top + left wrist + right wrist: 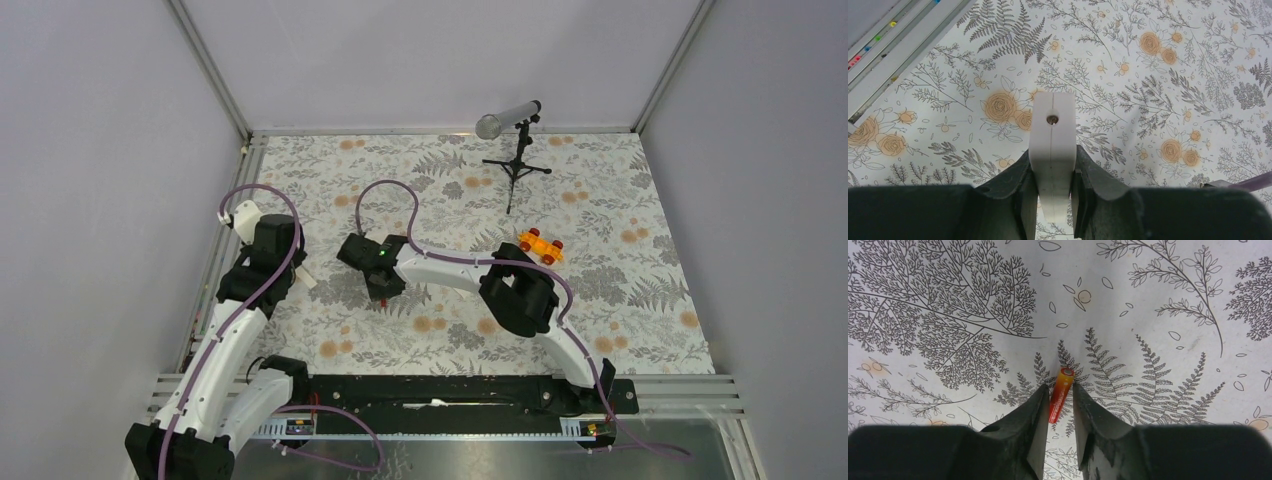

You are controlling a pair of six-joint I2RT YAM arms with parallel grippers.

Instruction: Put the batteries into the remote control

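Step in hand: picking up a cell, as I judge it, with the remote held ready for loading.
Left end effector [1053, 161]: closed on the remote control [1053, 127], clamping its two broad faces so that one narrow edge faces the wrist camera.
Where the remote is: at the left side of the table [620, 200], near the metal rail, and apparently held clear of the surface.
Why held so: a firm pinch on the flat faces probably keeps the bar from twisting while the other arm works. The battery bay does not show from here.
Remote, make: smooth matt white plastic, a flat-sided bar with rounded corners. A fine seam runs down the edge in view, with a small dark screw hole in it. No buttons or display are visible.
Right end effector [1059, 396]: drawn in on the red battery [1062, 386], a finger close against each side, near the middle of the table and well apart from the remote.
Why approached so: taking the cell across its round waist leaves the far end free for insertion. That end face is in view of the camera, but I judge it still lying flat rather than pinched.
Battery, make: a small glossy red-orange cylinder with a pale ringed end.
Second cell: not visible in any view.
Table surface: matt cloth printed with grey ferns and orange roses.
Bystanders: an orange toy car [540, 245] and a microphone stand [516, 165], both well away from the work.
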